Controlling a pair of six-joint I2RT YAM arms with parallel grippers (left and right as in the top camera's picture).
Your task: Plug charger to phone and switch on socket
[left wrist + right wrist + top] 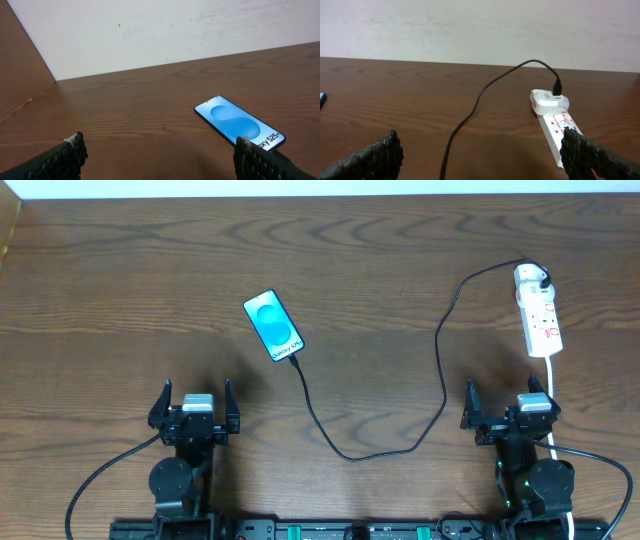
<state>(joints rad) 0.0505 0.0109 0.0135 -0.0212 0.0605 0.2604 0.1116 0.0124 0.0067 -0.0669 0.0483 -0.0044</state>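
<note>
The phone [273, 326] lies screen up with a bright blue screen at the table's middle left; it also shows in the left wrist view [239, 122]. The black charger cable [440, 370] runs from the phone's near end in a loop across the table to a plug at the far end of the white socket strip [538, 310]. In the right wrist view the cable [470, 112] reaches the strip [555, 122]. My left gripper [195, 405] is open and empty, near the front edge, below the phone. My right gripper [510, 408] is open and empty, just in front of the strip.
The strip's white cord [553, 395] runs down past my right gripper. A white wall [175, 30] stands behind the table. A brown board [20, 65] stands at the far left.
</note>
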